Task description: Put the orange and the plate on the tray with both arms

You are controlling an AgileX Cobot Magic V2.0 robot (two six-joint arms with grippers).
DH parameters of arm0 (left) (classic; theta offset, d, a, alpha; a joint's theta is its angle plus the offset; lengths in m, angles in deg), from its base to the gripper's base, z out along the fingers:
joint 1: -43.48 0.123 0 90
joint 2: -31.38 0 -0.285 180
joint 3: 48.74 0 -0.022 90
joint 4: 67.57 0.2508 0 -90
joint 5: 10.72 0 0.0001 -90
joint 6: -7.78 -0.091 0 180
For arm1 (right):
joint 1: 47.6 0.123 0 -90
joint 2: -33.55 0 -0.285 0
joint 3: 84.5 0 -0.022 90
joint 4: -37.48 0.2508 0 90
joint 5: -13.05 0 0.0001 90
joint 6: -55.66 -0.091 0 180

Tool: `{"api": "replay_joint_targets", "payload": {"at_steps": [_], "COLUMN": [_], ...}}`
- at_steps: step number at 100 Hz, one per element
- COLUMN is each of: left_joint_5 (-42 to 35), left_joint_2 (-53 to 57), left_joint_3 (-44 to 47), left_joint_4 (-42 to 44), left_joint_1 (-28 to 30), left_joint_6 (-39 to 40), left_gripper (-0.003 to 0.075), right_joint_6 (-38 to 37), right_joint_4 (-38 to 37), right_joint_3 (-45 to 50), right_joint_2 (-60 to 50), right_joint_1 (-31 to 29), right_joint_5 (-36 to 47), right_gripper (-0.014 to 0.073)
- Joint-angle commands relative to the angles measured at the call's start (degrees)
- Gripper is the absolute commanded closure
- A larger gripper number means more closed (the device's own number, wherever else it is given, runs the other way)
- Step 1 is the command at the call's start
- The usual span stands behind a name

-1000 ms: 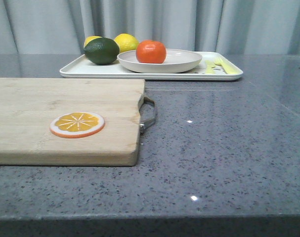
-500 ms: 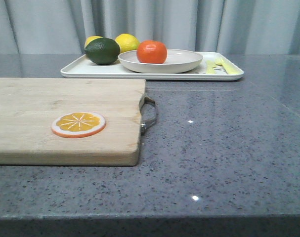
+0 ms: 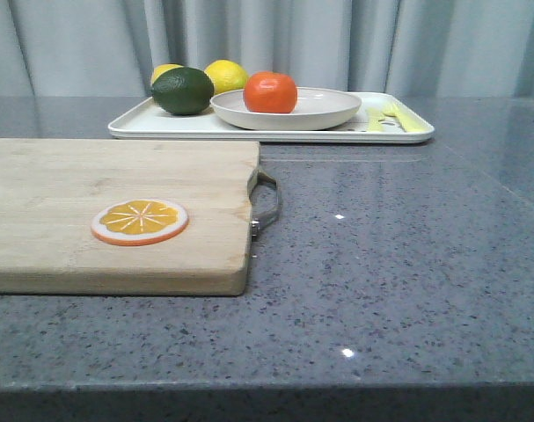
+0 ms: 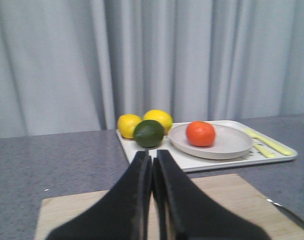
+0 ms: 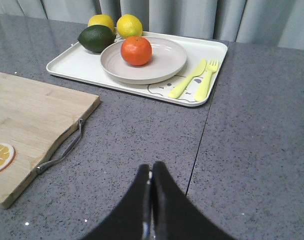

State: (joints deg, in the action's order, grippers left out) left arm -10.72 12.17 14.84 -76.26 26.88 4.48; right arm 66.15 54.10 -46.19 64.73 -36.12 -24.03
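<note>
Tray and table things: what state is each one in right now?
orange: sitting on the plate
plate: resting on the tray
tray: flat on the table
orange slice: flat on the cutting board
left gripper: fingers shut, empty
right gripper: fingers shut, empty

Speckled grey stone tabletop point(image 3: 407, 264), glossy with small light glints, pale grey pleated curtain point(image 3: 293, 40) behind

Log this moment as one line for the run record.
orange: on plate | plate: on tray | left gripper: shut, empty | right gripper: shut, empty
</note>
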Motion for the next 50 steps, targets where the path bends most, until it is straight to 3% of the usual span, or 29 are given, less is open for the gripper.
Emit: {"api": "replay_joint_targets", "payload": {"at_steps": [1, 23, 50], "left_joint_5": [-4.7, -4.7, -2.3], "left_joint_2": [1.8, 6.8, 12.8], "left_joint_3": [0.5, 7.3, 14.2], "left_joint_4": [0.5, 0.9, 0.9], "left_joint_1": [4.4, 13.8, 17.2], "left_joint_6": [0.0, 0.0, 0.0], "left_gripper": [0.074, 0.074, 0.074], "right_joint_6": [0.7, 0.7, 0.7], "right_joint_4": [0.1, 0.1, 0.1], "right_joint_3": [-1.4, -1.4, -1.4], "right_joint_2": [0.3, 0.3, 0.3], "right_joint_1": [0.0, 0.0, 0.0], "right_joint_5": [4.0, 4.0, 4.0], "right_gripper": [0.0659, 0.0659, 0.0659]}}
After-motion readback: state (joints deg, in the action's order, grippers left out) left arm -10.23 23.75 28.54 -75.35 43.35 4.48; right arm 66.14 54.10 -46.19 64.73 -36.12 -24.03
